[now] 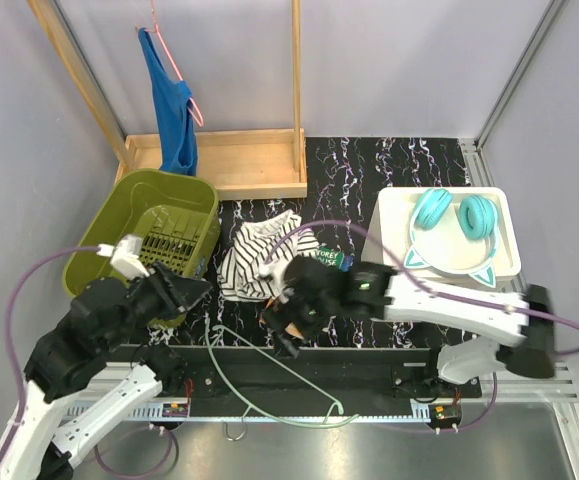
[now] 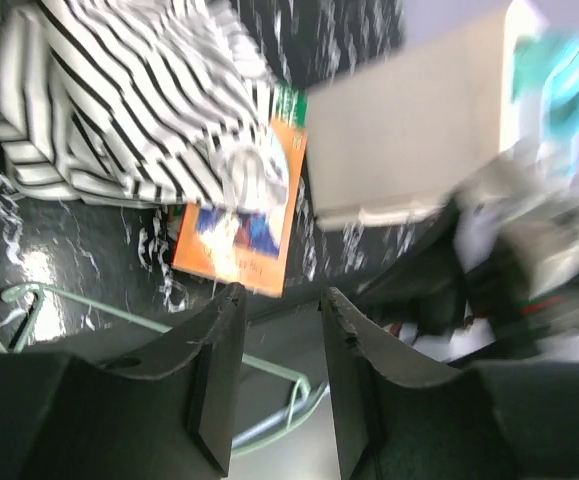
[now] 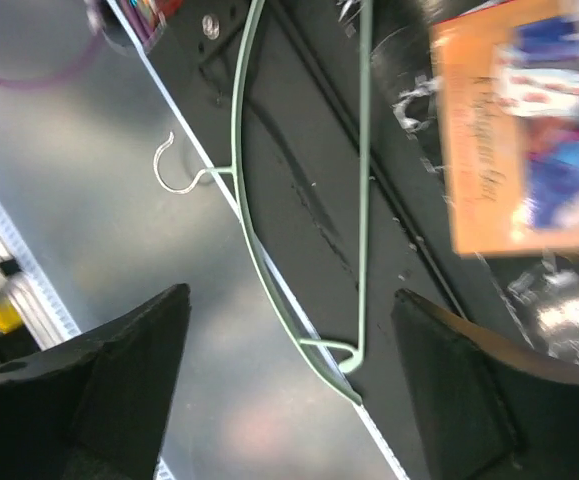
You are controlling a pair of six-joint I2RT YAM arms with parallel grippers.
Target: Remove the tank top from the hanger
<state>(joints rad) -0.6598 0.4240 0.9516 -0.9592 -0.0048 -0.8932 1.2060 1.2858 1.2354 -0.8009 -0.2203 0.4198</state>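
On the table (image 1: 389,165), tank top (image 1: 259,262) off hanger (image 3: 363,200).

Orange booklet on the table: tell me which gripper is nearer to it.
Right. The right gripper hangs open right beside the orange booklet. The left gripper, also open, sits farther off to its left, pointing toward it.

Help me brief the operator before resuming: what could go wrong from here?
1. The green hanger lies loose at the table's near edge, hook over the grey metal; a sweeping arm could drag it off.
2. The open right gripper hovers above it and the orange booklet; descending could snag either.
3. A blue top hangs on the rack behind and might be taken for the target.
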